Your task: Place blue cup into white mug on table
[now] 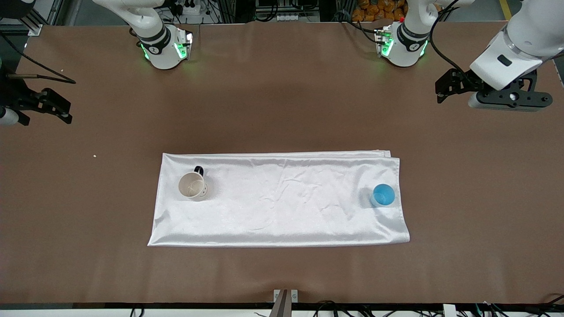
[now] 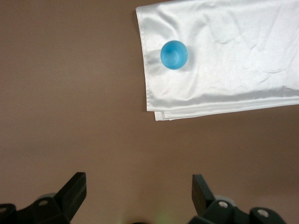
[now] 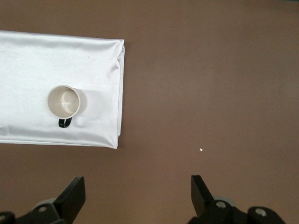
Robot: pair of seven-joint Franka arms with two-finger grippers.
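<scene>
You have one white cloth [image 1: 282,198] spread flat in the middle of the table [image 1: 282,97], with wide bare brown surface around all four of its edges. One blue cup [image 1: 384,195] stands upright on the cloth, close to the cloth's short edge at the left arm's end. One white mug [image 1: 193,186] stands upright on the cloth near the short edge at the right arm's end, its black handle turned toward the robots' bases. The two vessels sit well apart, with only wrinkled cloth between them, and each has open room on every side.

Your left gripper [image 1: 445,88] hangs over bare table at the left arm's end, off the cloth. Its two fingers stand wide apart with nothing between them, as the left wrist view shows clearly. Your right gripper [image 1: 55,108] hangs over bare table at the right arm's end, also off the cloth, fingers likewise spread wide and empty.

The left wrist view gives you the blue cup [image 2: 174,55] and the folded cloth corner [image 2: 159,112] beside it, but not the mug. The right wrist view gives you the white mug [image 3: 64,101] with its handle, plus one small pale speck [image 3: 201,150] on the bare table, but not the cup. Only the front view holds both vessels together, and it shows that speck [image 1: 94,156] too.
</scene>
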